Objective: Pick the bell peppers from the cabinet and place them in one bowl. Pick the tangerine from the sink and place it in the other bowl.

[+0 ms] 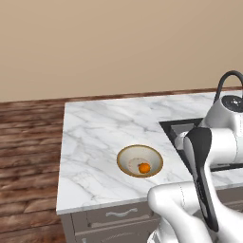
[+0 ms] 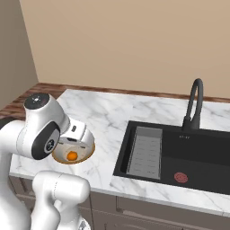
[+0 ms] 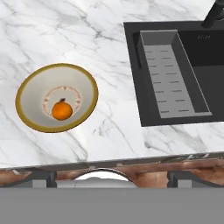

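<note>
The gripper [image 3: 112,186] hangs spread wide and empty. Just below it to the left, the tangerine [image 3: 62,110] sits in the tan bowl [image 3: 27,85]. Farther right is the sink [image 3: 133,70]. Dropping low could bump the bowl and tip it

The white arm [image 1: 209,156] is folded high, its claw [image 3: 111,177] spread wide, pointing downward.

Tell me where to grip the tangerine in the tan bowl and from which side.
Grip the tangerine across its round middle, coming straight down from above. It sits low in the tan bowl, whose sloping wall blocks any sideways approach; its rounded sides would suit fingers closing on opposite flanks.
</note>
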Motion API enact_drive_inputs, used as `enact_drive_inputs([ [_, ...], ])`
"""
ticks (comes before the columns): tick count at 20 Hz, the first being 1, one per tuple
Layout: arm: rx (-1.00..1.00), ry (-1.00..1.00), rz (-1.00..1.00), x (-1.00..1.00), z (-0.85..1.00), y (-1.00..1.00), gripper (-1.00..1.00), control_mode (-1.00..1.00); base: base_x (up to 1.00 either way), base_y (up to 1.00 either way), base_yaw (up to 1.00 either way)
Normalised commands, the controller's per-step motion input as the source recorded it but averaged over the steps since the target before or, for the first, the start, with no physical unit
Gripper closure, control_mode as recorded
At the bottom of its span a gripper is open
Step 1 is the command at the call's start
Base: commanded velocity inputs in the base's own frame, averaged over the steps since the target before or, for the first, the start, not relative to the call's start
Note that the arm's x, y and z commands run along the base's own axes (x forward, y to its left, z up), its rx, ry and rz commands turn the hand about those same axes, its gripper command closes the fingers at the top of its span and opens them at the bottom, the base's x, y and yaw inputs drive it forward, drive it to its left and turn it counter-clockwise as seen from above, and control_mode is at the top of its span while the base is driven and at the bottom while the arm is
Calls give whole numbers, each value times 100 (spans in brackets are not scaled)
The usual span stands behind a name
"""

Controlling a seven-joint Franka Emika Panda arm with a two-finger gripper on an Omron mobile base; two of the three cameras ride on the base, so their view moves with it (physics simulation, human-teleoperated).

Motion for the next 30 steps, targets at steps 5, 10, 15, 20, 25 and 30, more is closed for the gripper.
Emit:
enact_drive_inputs([
  [5, 0, 0, 0, 0, 0, 0, -100, -100, 0, 0, 0],
  [10, 0, 0, 0, 0, 0, 0, -100, -100, 0, 0, 0],
  [15, 0, 0, 0, 0, 0, 0, -100, 100, 0, 0, 0],
  [20, 0, 0, 0, 0, 0, 0, -100, 100, -48, -8, -1],
  [25, 0, 0, 0, 0, 0, 0, -100, 100, -94, -25, -6],
  [30, 0, 0, 0, 0, 0, 0, -100, 100, -37, -18, -15],
])
